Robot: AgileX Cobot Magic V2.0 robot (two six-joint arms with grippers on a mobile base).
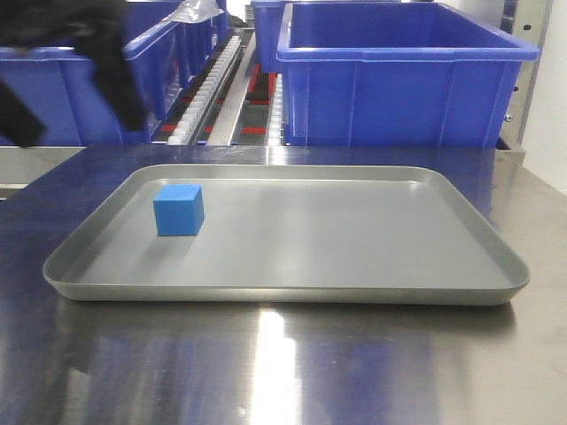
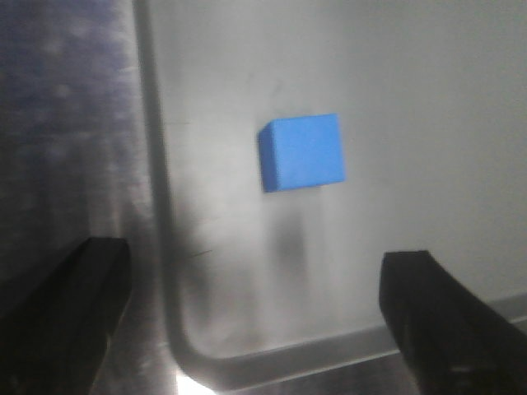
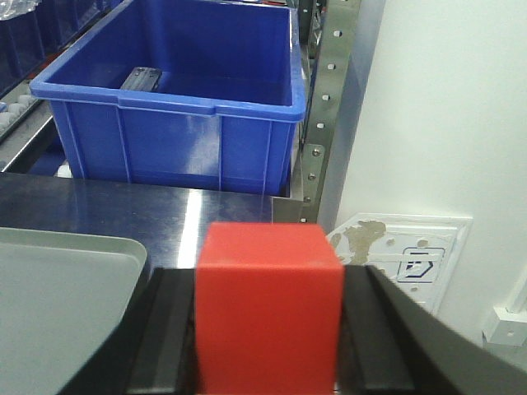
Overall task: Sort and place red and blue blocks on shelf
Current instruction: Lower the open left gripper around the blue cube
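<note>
Up close, red block (image 3: 268,304) is clamped on its flat sides by my right gripper (image 3: 265,362), blue bin (image 3: 173,107) ahead. My left gripper (image 2: 251,317) hangs spread wide over blue block (image 2: 302,152) in tray (image 1: 354,292), left side. Looks light, rigid, matte: pinch opposite faces, mid-height.

Bright, even overhead light fills the front view. The shiny flat steel tabletop (image 1: 399,372) carries a white vertical streak of glare and blue-tinted reflections; the small matte bright blue cube (image 1: 178,210) throws a soft shadow onto the shallow grey metal tray (image 1: 354,239). A black arm (image 1: 106,62) at upper left is blurred. The left wrist view is dimmer and smeared throughout — the cube's edges are soft, and the left gripper (image 2: 251,321) shows black fingers (image 2: 66,321) as unfocused masses. In the right wrist view the small bright red cube (image 3: 268,304) looks slightly soft near the lens, the background sharp.
</note>
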